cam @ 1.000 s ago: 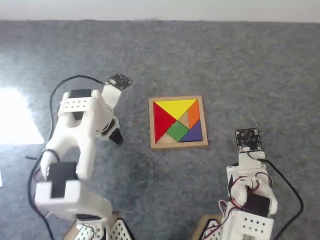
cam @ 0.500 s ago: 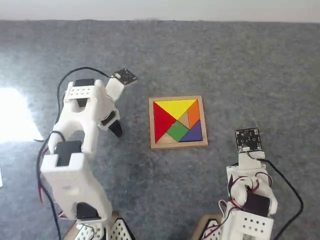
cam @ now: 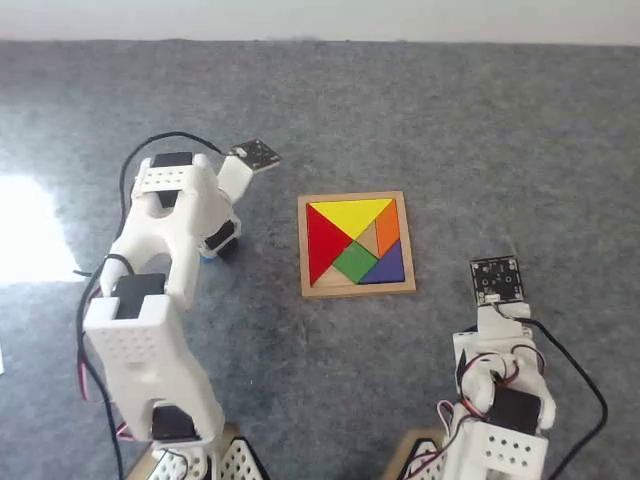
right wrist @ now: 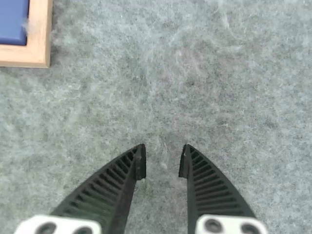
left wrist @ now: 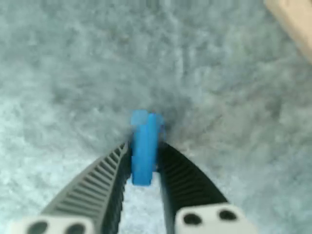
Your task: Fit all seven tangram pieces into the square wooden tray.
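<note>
holding the blue tangram piece on edge in the closed left gripper, down at the mat near the square wooden tray, likely for its bare gap; right gripper slightly open, empty.

right gripper | fingers slightly apart over grey mat | wooden tray corner holds dark-blue piece

Loose piece in left gripper, apparently left of tray.
</note>
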Tool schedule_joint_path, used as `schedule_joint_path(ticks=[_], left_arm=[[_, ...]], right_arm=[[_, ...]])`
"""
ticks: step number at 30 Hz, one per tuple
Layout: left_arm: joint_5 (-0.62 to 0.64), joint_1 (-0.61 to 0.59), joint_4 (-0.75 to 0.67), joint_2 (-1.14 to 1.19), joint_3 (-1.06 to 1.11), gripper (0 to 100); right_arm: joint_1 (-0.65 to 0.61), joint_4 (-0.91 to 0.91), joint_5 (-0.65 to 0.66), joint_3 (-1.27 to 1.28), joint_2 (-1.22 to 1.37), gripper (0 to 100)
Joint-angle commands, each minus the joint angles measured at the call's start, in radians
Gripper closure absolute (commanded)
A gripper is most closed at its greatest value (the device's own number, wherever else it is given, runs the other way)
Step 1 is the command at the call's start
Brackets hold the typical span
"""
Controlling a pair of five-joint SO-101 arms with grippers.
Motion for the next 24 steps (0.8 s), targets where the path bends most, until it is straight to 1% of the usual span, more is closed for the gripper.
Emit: schedule_joint_path(ticks=[1, 4, 5, 11, 13, 15, 17, 19, 22, 24], left_arm=[[-0.008, -0.021, -0.012, 0.006, -0.033, 99], [-0.008, -0.020, -0.006, 0.003, -0.033, 99], [-0.008, -0.020, 0.018, -0.009, -0.045, 99], [-0.008, 0.017, 0.305, -0.166, -0.237, 99], [-0.008, 0.057, 0.407, -0.247, -0.285, 99], [-0.005, 0.121, 0.463, -0.331, -0.280, 99], [-0.006, 0.206, 0.459, -0.408, -0.202, 99], [-0.008, 0.315, 0.453, -0.463, -0.099, 99], [-0.008, 0.483, 0.393, -0.479, 0.036, 99], [-0.009, 0.574, 0.324, -0.456, 0.097, 99]], right_arm=[[0.001, -0.002, 0.014, 0.017, -0.008, 86.2], [0.001, -0.002, 0.014, 0.017, -0.008, 86.2], [0.001, -0.002, 0.014, 0.017, -0.008, 86.2], [0.001, -0.002, 0.014, 0.017, -0.008, 86.2], [0.001, -0.002, 0.014, 0.017, -0.008, 86.2], [0.001, -0.004, 0.014, 0.017, -0.008, 86.2], [0.001, -0.004, 0.014, 0.017, -0.008, 86.2], [0.001, -0.002, 0.014, 0.017, -0.008, 86.3], [0.001, -0.002, 0.014, 0.017, -0.008, 86.3], [0.001, -0.002, 0.014, 0.017, -0.008, 86.3]])
